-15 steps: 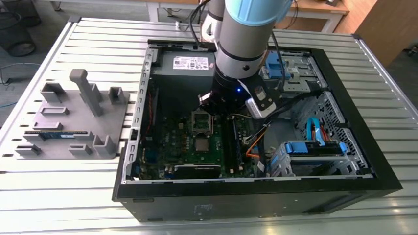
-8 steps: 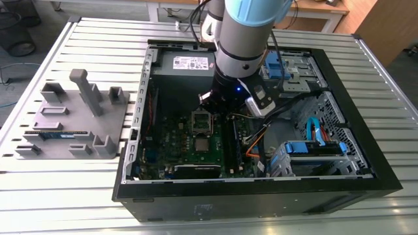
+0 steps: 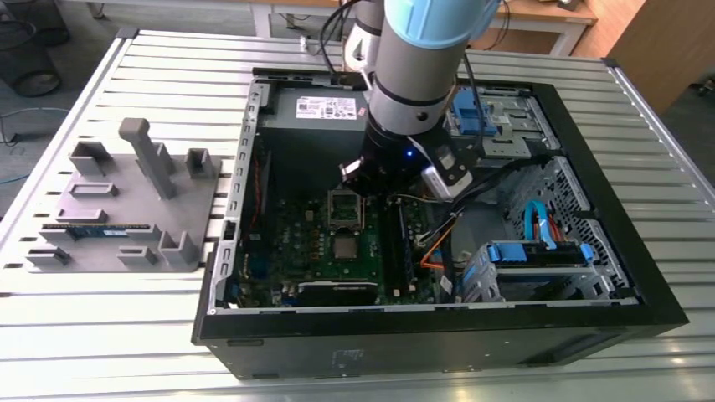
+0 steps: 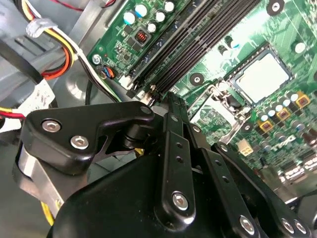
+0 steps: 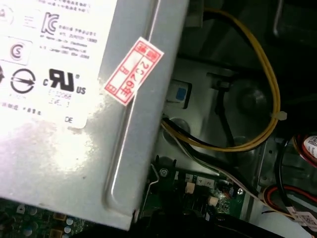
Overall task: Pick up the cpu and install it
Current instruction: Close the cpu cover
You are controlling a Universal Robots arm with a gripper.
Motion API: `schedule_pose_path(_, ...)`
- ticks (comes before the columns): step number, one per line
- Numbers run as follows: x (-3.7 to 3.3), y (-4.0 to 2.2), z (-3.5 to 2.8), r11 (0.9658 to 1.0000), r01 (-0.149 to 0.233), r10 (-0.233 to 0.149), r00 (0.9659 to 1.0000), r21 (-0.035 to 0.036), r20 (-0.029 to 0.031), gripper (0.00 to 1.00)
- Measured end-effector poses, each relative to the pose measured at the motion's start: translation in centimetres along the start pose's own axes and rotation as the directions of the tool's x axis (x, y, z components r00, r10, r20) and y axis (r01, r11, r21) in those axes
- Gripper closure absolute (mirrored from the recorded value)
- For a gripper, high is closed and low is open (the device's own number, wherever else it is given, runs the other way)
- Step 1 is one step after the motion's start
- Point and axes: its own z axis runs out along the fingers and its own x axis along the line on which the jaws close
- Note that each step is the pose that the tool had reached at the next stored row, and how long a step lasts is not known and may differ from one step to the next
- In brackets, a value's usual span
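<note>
**Hovering beside the socket, chip already seated**

Looking down through the exterior view, I have the gripper (image 3: 374, 186) low inside the open computer case (image 3: 625, 276), just above the motherboard (image 3: 335, 251). The cpu (image 4: 261, 77) lies flat in its socket frame (retaining plate apparently swung open), so it looks placed. My claw is shut.

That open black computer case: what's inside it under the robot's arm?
A green motherboard holding a silver square cpu; the arm's hand covers the board just beyond it.
</note>
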Motion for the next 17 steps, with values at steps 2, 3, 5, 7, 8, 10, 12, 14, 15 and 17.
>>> schedule_pose_path(2, 0.0, -0.01, 0.05, 0.9994, 0.033, -0.033, 0.9994, 0.0001, -0.0012, 0.89)
schedule_pose_path(3, -0.01, 0.03, 0.08, 0.9991, 0.041, -0.041, 0.9991, -0.0005, -0.0014, 0.89)
schedule_pose_path(5, -0.04, 0.13, 0.15, 0.9987, 0.051, -0.051, 0.9987, -0.0025, -0.0011, 0.89)
schedule_pose_path(7, -0.07, 0.29, 0.21, 0.9983, 0.058, -0.058, 0.9983, -0.0052, -0.0004, 0.89)
schedule_pose_path(8, -0.09, 0.37, 0.24, 0.9981, 0.061, -0.061, 0.9981, -0.0067, -0.0001, 0.89)
schedule_pose_path(10, -0.14, 0.56, 0.32, 0.9977, 0.067, -0.067, 0.9978, -0.0099, 0.0007, 0.89)
schedule_pose_path(12, -0.19, 0.75, 0.4, 0.9973, 0.072, -0.072, 0.9974, -0.013, 0.0014, 0.89)
schedule_pose_path(14, -0.23, 0.89, 0.51, 0.9968, 0.078, -0.078, 0.997, -0.0171, 0.0027, 0.89)
schedule_pose_path(15, -0.24, 0.93, 0.57, 0.9965, 0.081, -0.081, 0.9967, -0.0195, 0.0034, 0.89)
schedule_pose_path(17, -0.23, 0.94, 0.63, 0.9961, 0.086, -0.086, 0.9963, -0.0228, 0.0044, 0.89)
